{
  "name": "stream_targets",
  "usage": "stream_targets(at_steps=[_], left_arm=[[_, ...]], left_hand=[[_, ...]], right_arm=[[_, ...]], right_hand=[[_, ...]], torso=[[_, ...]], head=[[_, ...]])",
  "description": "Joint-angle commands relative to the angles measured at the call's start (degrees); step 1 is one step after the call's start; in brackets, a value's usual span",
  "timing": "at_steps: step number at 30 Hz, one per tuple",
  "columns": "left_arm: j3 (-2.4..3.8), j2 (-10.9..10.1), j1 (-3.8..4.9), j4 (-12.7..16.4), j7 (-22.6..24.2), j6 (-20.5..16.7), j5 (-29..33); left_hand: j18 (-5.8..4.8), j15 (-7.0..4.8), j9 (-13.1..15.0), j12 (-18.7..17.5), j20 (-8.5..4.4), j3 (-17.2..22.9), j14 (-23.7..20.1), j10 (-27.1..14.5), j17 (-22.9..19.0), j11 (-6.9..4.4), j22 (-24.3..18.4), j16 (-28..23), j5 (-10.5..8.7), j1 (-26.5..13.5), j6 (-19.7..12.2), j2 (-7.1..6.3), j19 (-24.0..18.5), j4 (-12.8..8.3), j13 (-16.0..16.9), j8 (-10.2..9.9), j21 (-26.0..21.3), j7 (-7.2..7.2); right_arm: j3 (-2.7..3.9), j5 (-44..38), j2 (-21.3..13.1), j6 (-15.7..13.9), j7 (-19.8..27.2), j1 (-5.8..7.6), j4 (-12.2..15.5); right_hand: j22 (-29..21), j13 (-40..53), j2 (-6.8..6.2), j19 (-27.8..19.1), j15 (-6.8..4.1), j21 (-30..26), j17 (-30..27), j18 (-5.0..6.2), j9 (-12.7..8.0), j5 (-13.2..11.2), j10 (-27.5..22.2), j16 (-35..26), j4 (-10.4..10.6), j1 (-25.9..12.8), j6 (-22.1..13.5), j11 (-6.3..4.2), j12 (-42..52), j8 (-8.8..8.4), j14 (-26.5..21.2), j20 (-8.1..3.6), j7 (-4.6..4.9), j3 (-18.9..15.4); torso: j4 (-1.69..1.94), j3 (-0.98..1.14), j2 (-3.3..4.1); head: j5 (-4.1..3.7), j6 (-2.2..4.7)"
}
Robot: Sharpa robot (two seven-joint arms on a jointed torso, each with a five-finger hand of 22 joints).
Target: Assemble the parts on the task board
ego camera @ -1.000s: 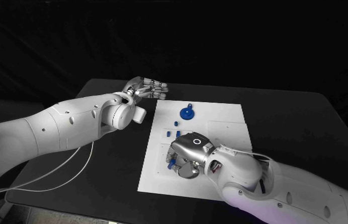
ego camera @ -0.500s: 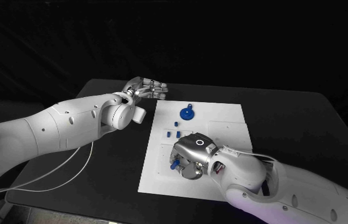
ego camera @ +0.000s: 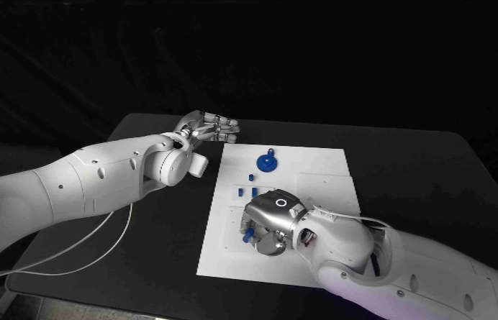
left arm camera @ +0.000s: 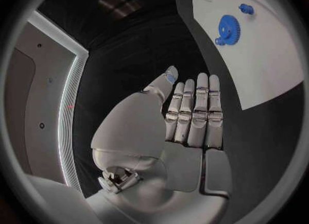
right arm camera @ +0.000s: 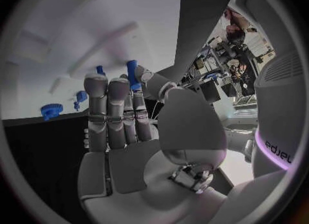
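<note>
The white task board (ego camera: 317, 172) lies in the middle of the table. A blue gear (ego camera: 267, 163) sits near its far left corner, with small blue pegs (ego camera: 247, 189) just nearer. My right hand (ego camera: 272, 223) hovers low over the board's near left part and pinches a small blue peg (right arm camera: 132, 74) between thumb and fingertip. A second blue piece (right arm camera: 100, 70) shows beyond the fingertips. My left hand (ego camera: 209, 127) hangs off the board's far left corner, fingers straight and holding nothing. The left wrist view shows the gear (left arm camera: 226, 28) on the board (left arm camera: 264, 54).
The black table (ego camera: 415, 169) spreads around the board, with bare room to its right and far side. A white cable (ego camera: 93, 244) trails from my left arm over the table's near left.
My right hand shifted slightly toward me and back over the board's near left part, still with the blue peg. The left hand has not moved.
</note>
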Motion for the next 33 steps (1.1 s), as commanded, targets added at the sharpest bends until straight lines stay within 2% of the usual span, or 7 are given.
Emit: stream_targets(at_steps=[1,11,14,16,22,26,33], left_arm=[[0.03,0.13,0.01,0.05,0.21,0.82,0.19],[0.01,0.18,0.01,0.0,0.14,0.85,0.18],[0.01,0.15,0.01,0.0,0.11,0.88,0.18],[0.0,0.12,0.01,0.0,0.09,0.87,0.18],[0.0,0.0,0.01,0.01,-0.01,0.9,0.16],[-0.01,-0.06,0.01,0.02,-0.08,0.94,0.15],[-0.02,-0.12,0.01,0.03,-0.15,0.99,0.15]], left_hand=[[0.02,-0.11,-0.01,0.07,0.14,-0.1,-0.38,-0.34,-0.06,0.02,-0.04,-0.2,0.25,0.1,-0.03,0.29,0.21,-0.13,-0.06,-0.06,0.05,-0.35],[0.02,-0.11,-0.01,0.07,0.14,-0.1,-0.38,-0.34,-0.06,0.02,-0.04,-0.2,0.25,0.1,-0.03,0.29,0.21,-0.13,-0.06,-0.06,0.05,-0.35],[0.02,-0.11,-0.01,0.07,0.14,-0.1,-0.38,-0.34,-0.06,0.02,-0.04,-0.2,0.25,0.1,-0.03,0.29,0.21,-0.13,-0.06,-0.06,0.05,-0.35],[0.02,-0.11,-0.01,0.07,0.14,-0.1,-0.38,-0.34,-0.06,0.02,-0.04,-0.2,0.25,0.1,-0.03,0.29,0.21,-0.13,-0.06,-0.06,0.05,-0.35],[0.04,-0.09,-0.01,0.05,0.16,-0.17,-0.47,-0.46,-0.07,0.06,-0.3,-0.2,0.27,0.15,-0.08,0.3,0.24,-0.17,-0.06,-0.06,0.08,-0.32],[0.04,-0.09,-0.01,0.05,0.16,-0.17,-0.47,-0.46,-0.07,0.06,-0.3,-0.2,0.27,0.15,-0.08,0.3,0.24,-0.17,-0.06,-0.06,0.08,-0.32],[0.04,-0.09,-0.01,0.05,0.16,-0.17,-0.47,-0.46,-0.07,0.06,-0.3,-0.2,0.27,0.15,-0.08,0.3,0.24,-0.17,-0.06,-0.06,0.08,-0.32]], right_arm=[[-0.02,-1.39,0.57,2.25,-0.79,0.15,-0.42],[-0.76,-1.56,2.09,3.1,-0.66,0.4,-1.06],[-0.95,-0.9,2.28,2.8,-0.34,0.42,-1.15],[-1.03,-0.32,2.27,2.34,-0.19,0.43,-1.22],[-1.13,1.16,1.84,0.08,-0.67,0.44,-1.38],[-1.15,1.93,1.61,-1.48,-0.76,0.44,-1.34],[-1.16,3.24,1.31,-4.0,-0.41,0.44,-1.04]], right_hand=[[0.08,0.03,0.37,2.54,-0.47,-0.2,0.05,1.05,0.08,-0.16,1.24,-0.37,-0.01,-0.11,0.19,-0.74,0.2,0.18,0.07,-0.57,-0.01,0.35],[0.07,0.03,0.37,2.47,-0.45,-0.63,0.06,1.04,0.09,0.17,1.18,-0.43,0.02,-0.26,0.14,-0.73,0.21,0.19,-0.03,-0.54,0.01,0.13],[0.05,-0.01,0.14,2.46,-0.27,-0.81,0.07,0.99,0.0,1.24,0.62,-0.43,0.29,-0.69,-0.34,-0.6,0.18,0.13,-0.02,-0.43,0.16,-0.32],[0.03,-0.05,-0.29,2.52,-0.17,-0.87,0.07,0.98,-0.02,2.7,-0.07,-0.39,0.84,-1.41,-0.85,-0.54,0.15,0.12,0.0,-0.32,0.18,-1.98],[-0.7,-0.21,-2.34,2.63,0.86,-2.13,-0.18,1.68,-0.79,1.31,-5.71,-0.4,3.36,-2.93,-6.07,1.26,0.11,0.03,0.16,0.47,1.08,-6.28],[-1.48,-0.21,-3.92,2.7,1.57,-3.03,-0.68,2.67,-0.76,1.05,-9.49,-0.46,4.58,-2.82,-8.29,2.28,0.16,0.11,0.26,1.31,0.92,-8.22],[-2.76,-0.22,-4.03,2.69,2.13,-3.25,-1.72,3.73,-0.8,0.74,-12.19,-0.06,6.79,-0.42,-9.96,2.96,0.19,0.11,0.13,2.13,0.66,-15.21]], torso=[[0.04,-0.02,-0.03],[0.06,-0.02,-0.02],[0.05,-0.01,-0.02],[0.03,0.03,0.0],[0.01,0.06,0.0],[0.02,0.12,0.0],[-0.01,0.13,0.01]], head=[[-0.12,-0.05],[-0.17,-0.06],[-0.16,-0.16],[-0.12,-0.19],[-0.07,-0.14],[-0.05,-0.14],[-0.08,-0.22]])
